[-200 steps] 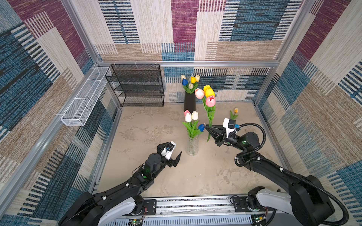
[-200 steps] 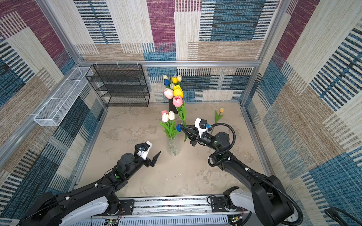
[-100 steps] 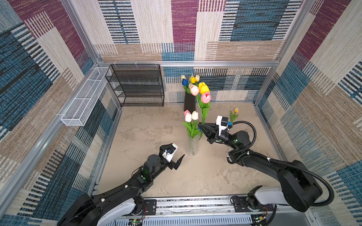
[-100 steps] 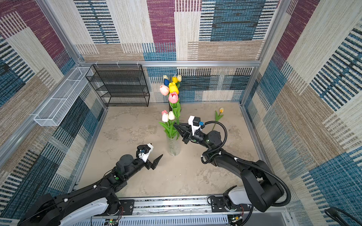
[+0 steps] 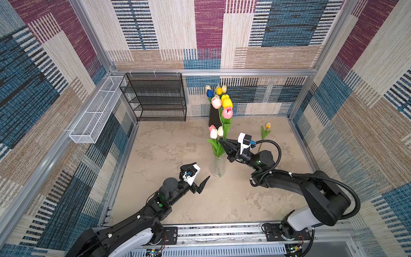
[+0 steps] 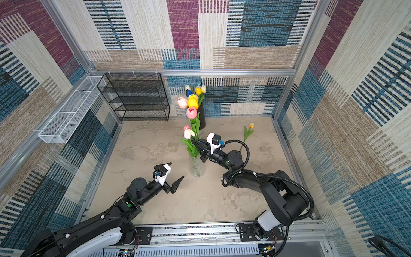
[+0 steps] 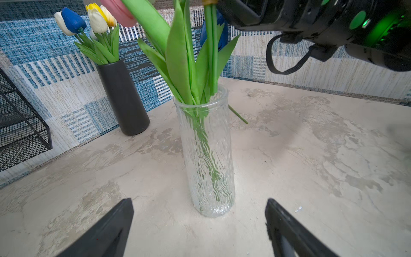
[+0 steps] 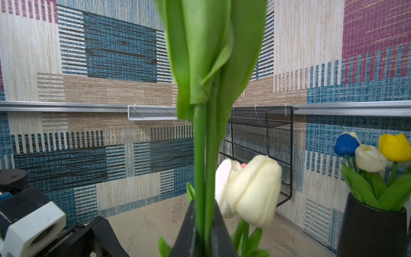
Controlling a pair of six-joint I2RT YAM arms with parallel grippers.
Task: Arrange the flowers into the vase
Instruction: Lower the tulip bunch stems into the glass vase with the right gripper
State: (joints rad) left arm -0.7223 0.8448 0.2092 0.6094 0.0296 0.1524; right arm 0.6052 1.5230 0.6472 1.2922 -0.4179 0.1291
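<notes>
A clear ribbed glass vase (image 5: pixel 219 165) (image 6: pixel 196 164) (image 7: pixel 206 155) stands mid-floor with white and pink flowers (image 5: pixel 214 132) in it. My right gripper (image 5: pixel 222 142) (image 6: pixel 195 142) (image 8: pixel 203 207) is shut on the green stems of a bunch of tulips (image 5: pixel 226 106) with pink and yellow heads, just above the vase rim. In the left wrist view their stems (image 7: pixel 211 55) run down into the vase mouth. My left gripper (image 5: pixel 199 171) (image 6: pixel 177 170) (image 7: pixel 199 201) is open and empty, raised above the floor just left of the vase.
A black vase (image 5: pixel 214 116) (image 7: pixel 123 100) (image 8: pixel 371 227) with blue, yellow and cream tulips stands at the back wall. One orange tulip (image 5: pixel 264 133) (image 6: pixel 248 133) lies on the floor at the right. A black wire shelf (image 5: pixel 155 98) and a white wire basket (image 5: pixel 95 111) sit back left.
My right gripper has carried the held tulips leftward to over the glass vase. The left gripper has stayed open and drawn back slightly.
</notes>
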